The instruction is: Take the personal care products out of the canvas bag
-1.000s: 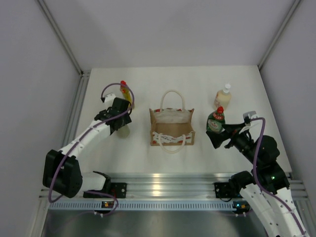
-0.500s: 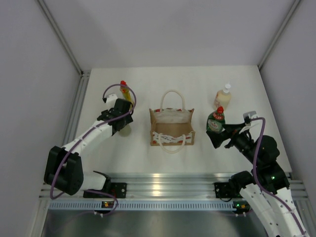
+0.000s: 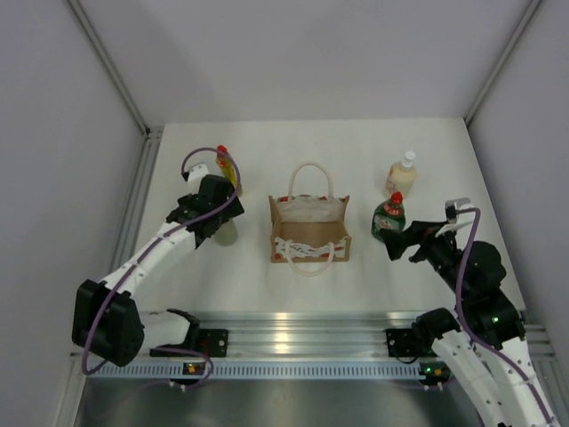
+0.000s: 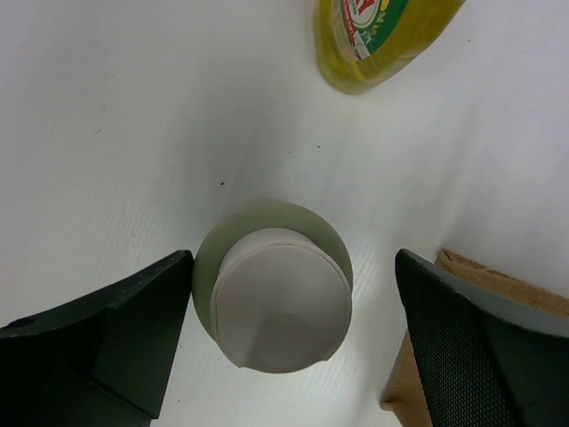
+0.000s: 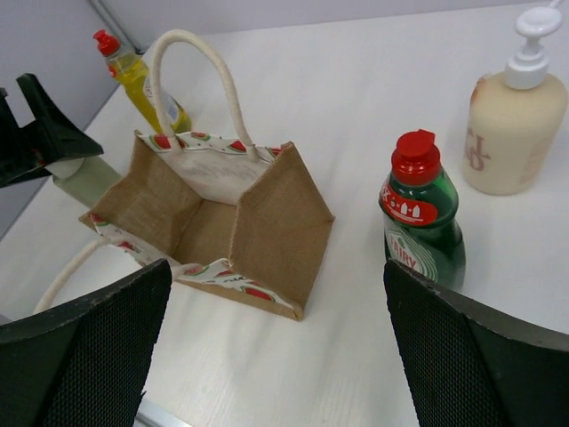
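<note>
Standing upright on the table (image 4: 107,133), the pale cylindrical bottle (image 4: 271,298) is seen cap-up directly beneath the left gripper (image 4: 293,258). That gripper is spread wide and has hold of nothing; one finger lies just beside the bottle's shoulder and the other is well clear. The bottle is judged to be rigid, smooth plastic, probably light, so some slipperiness is to be expected. A hold across the round body below the white cap would be preferred, since the cap is narrower and could twist. The slim yellow bottle (image 4: 382,40) is found beyond the fingertips, apart from the pale one. An edge of the canvas bag (image 5: 276,231) shows beside the far finger. The right gripper (image 5: 276,267) is likewise wide open and empty. The dark green bottle (image 5: 420,222) stands ahead of it, toward one finger, with the cream bottle (image 5: 514,133) farther off. The bag's interior, as far as it can be seen, appears emptied.
</note>
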Robot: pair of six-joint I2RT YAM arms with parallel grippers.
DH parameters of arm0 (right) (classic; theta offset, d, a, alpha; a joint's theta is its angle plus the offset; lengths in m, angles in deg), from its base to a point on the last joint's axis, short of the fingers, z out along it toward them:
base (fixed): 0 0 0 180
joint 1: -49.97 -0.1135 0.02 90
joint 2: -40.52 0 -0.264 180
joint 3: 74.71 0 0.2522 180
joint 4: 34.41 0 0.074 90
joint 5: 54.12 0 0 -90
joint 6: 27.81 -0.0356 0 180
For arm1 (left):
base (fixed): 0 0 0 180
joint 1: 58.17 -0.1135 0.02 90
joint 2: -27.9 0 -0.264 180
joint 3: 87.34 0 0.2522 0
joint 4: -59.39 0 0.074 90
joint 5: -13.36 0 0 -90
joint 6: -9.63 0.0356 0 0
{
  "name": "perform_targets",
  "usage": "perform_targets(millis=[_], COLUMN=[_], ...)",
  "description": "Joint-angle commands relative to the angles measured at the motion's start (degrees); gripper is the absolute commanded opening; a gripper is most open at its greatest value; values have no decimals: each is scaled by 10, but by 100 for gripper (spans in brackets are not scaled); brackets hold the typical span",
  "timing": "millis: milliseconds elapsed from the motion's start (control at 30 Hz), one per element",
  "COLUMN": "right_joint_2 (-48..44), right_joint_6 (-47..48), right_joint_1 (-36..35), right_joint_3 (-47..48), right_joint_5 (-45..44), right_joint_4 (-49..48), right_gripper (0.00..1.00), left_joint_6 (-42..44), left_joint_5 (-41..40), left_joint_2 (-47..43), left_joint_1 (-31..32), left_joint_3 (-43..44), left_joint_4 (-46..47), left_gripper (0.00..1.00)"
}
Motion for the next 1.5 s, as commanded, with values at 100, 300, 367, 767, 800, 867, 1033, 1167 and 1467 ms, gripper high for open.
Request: perform_targets(millis=[100,300,367,767,800,867,1033,1167,1467], right_joint_2=[25,76,94,105,98,77,86,78,55], right_joint_6=[31,63,70,73,71,88,119,120,129], right_joint_1=[8,8,7,7,7,7,7,6,6], right_joint_3=[60,128,138,198,205,212,265,281,300], right_joint_5=[-81,-197,-215,-220,-224,-206,-246,-277,-257], right_joint_4=[32,97,106,196,198,200,259,300,330], right_gripper=[99,99,99,99,99,99,99,99,99], left_joint_6=[22,69,78,187,191,198,198,199,197], left_joint_5=[25,65,62,50,45,29,1,0,-9], left_joint_2=[-43,-69,-82,-185,-206,-227,-284,-315,-402], left_joint_1=[7,8,8,8,8,8,8,8,8], left_joint_3=[52,114,136,165,156,149,150,162,163], left_joint_4=[-23,-88,-127,-229,-230,-232,-258,-280,-315], left_gripper=[98,98,98,98,98,98,98,98,98])
